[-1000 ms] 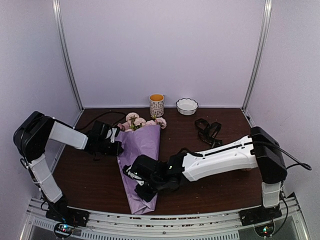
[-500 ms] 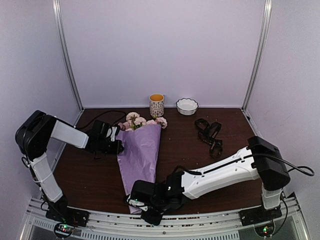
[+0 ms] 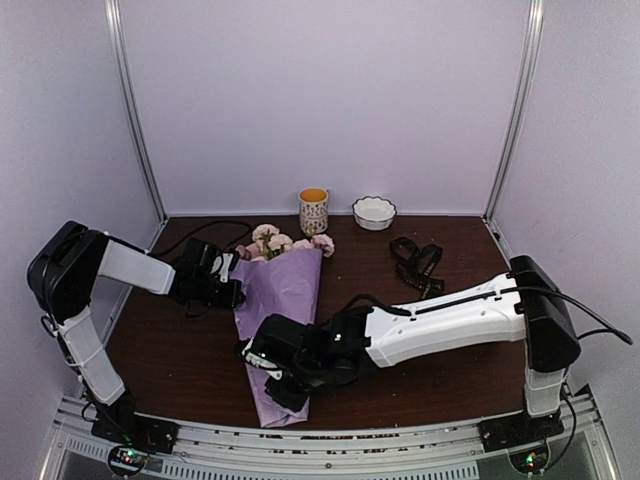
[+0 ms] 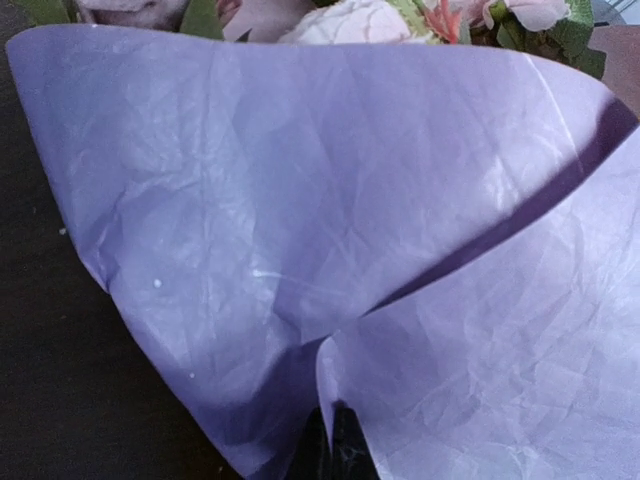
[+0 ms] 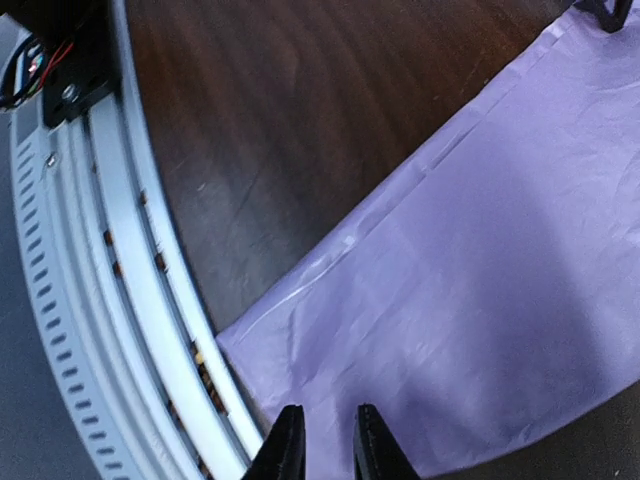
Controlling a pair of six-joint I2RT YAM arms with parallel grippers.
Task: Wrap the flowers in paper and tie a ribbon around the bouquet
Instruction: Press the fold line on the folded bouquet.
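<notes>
On the dark brown wooden table [image 3: 180, 340], the bouquet of pale pink roses in a lilac-purple paper cone [image 3: 285, 300] is laid with heads toward the back. Its left edge is pinched by the left gripper [image 3: 235, 290]. The right gripper [image 5: 327, 420] is held barely parted above the narrow end.

Overhead and two close wrist views share the paper [image 3: 285, 295]

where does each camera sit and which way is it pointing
Top external: above and behind the bases, looking down at the bouquet; left arm and right arm show.
Left wrist: close against the paper, facing the flowers; a dark sliver of its fingers shows.
Right wrist: over the paper's near end, facing the front rail; its two fingertips show.
Both wrist views share the lilac paper.
</notes>
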